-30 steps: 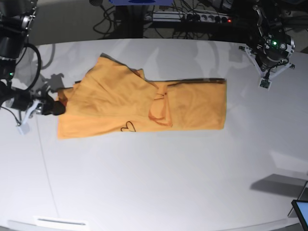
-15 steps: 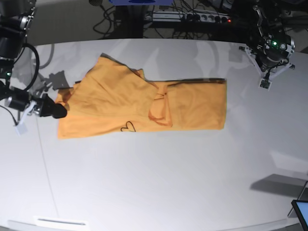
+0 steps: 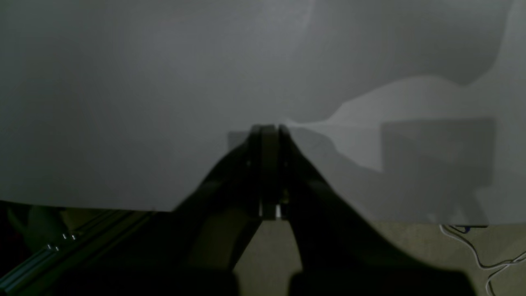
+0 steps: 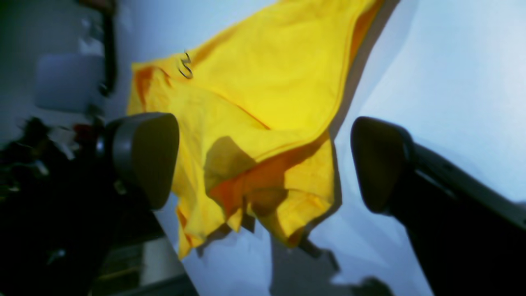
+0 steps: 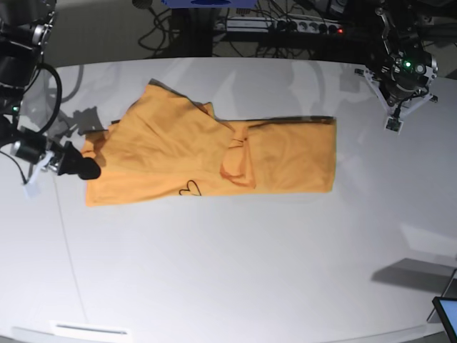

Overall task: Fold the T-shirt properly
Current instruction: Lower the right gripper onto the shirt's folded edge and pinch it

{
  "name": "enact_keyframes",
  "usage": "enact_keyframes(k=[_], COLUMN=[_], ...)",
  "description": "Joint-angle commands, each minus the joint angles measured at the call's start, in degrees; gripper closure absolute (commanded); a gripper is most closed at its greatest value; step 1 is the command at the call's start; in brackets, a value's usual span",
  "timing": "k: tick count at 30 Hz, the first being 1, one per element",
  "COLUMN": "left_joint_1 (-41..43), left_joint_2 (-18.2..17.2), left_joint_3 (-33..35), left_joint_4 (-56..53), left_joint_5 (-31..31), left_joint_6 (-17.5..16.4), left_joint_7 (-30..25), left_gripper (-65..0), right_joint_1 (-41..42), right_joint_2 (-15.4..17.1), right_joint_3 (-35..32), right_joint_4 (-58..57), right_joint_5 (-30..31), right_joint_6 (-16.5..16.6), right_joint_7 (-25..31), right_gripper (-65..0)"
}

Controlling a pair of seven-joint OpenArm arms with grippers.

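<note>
The orange-yellow T-shirt [image 5: 214, 153] lies partly folded across the middle of the white table [image 5: 235, 264], with a thin black heart drawn near its front edge. My right gripper [image 5: 80, 163] stands open at the shirt's left end. In the right wrist view the rumpled corner of the T-shirt [image 4: 263, 102] lies between the wide-spread fingers of my right gripper [image 4: 263, 172], and neither pad presses on it. My left gripper [image 5: 394, 120] hovers at the far right of the table, well away from the cloth. Seen from the left wrist, my left gripper [image 3: 267, 131] is shut on nothing over the bare table.
A power strip [image 5: 314, 27] and cables lie behind the table's far edge. A screen corner [image 5: 448, 314] shows at the lower right. A white strip [image 5: 89, 330] lies at the front left edge. The front half of the table is bare white surface.
My right gripper has opened a little wider beside the shirt's left edge, shifting slightly toward the front. The cloth corner has not moved. The left arm has not moved.
</note>
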Motion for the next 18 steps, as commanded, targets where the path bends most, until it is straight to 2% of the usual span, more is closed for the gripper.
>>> enact_keyframes(k=[1,9,12,18], left_joint_1=[-0.1,-0.1,-0.1,-0.4], left_joint_2=[-0.8,-0.8,-0.8,-0.8], left_joint_3=[-0.4,-0.4,-0.4,-0.4], left_joint_4=[1.1,1.0,1.0,1.0], left_joint_5=[0.4,0.4,0.4,0.5], left_joint_6=[0.3,0.3,0.3,0.3], left_joint_7=[-0.4,-0.4,-0.4,-0.4], left_gripper=[0.0,0.0,0.0,0.0], right_joint_1=[-0.2,-1.3,-1.7,-3.1], right_joint_2=[-0.1,-2.6,-2.4,-2.6], right_joint_3=[-0.3,-1.5,-4.7,-5.5], right_joint_4=[-0.4,-0.3,-0.3,-0.2], right_joint_5=[-5.1,-5.1,-5.2,-5.2], right_joint_6=[-0.8,-0.8,-0.8,-0.8], right_joint_7=[-2.6,-3.2,-2.6,-2.6], right_gripper=[-65.0,-65.0,-65.0,-65.0])
